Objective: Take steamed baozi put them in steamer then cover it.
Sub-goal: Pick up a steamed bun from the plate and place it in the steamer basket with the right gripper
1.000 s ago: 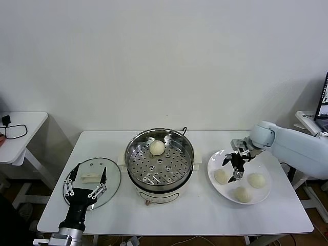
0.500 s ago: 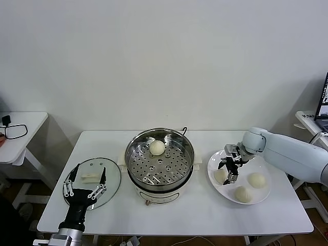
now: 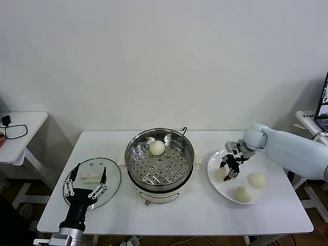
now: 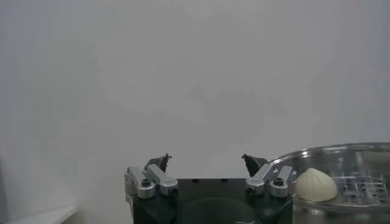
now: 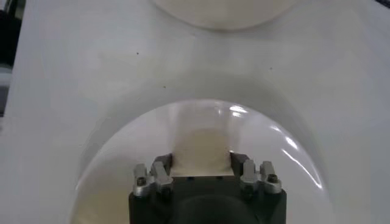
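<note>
Here, in the head view, the right end effector [image 3: 230, 168] pinches the leftmost of three steamed baozi [image 3: 221, 174] on the white plate [image 3: 262, 195]; a fourth bun [image 3: 157, 147] already sits in the steamer [image 3: 159, 159] at the table's [image 3: 205, 210] centre. The left end effector [image 3: 85, 185], spread wide, waits over the cover [image 3: 92, 182]. In the left wrist view, its fingers [image 4: 152, 180] stand apart, empty. In the right wrist view, the fingers [image 5: 159, 172] flank the bun [image 5: 201, 151] on both sides. The soft dough could dent, or slip free on lifting, if the squeeze is uneven.
</note>
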`<state>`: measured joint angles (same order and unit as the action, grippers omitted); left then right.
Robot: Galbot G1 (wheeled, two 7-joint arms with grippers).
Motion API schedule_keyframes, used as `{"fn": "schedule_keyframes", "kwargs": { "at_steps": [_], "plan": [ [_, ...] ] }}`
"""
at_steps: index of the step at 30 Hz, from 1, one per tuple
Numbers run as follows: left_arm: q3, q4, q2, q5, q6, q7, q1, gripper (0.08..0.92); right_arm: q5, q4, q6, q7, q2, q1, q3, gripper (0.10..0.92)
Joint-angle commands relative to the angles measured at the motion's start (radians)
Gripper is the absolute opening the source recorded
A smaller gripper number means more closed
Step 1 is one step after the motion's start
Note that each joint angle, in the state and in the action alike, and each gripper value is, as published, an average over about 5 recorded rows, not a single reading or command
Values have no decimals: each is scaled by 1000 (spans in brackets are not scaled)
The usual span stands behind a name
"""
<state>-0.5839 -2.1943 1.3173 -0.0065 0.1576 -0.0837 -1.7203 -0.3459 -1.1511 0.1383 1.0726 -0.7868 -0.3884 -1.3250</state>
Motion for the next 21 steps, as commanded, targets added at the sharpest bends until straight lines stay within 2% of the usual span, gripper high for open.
{"fn": "schedule_keyframes", "kwargs": {
  "at_steps": [1,10,17,21],
  "plan": [
    [3,-3,-2,0,0,0,2,823,-121,-53,10,152,-59,-407,-191,646],
    [15,-14,-7,0,2,1,2,823,-343,-195,80,127,-250,-654,-277,645],
    [19,-21,-7,1,5,2,0,823,-531,-230,149,-70,-437,-587,-271,645],
    [18,-22,-2,1,5,1,3,823,-566,-214,182,-152,-531,-509,-275,645]
  ]
}}
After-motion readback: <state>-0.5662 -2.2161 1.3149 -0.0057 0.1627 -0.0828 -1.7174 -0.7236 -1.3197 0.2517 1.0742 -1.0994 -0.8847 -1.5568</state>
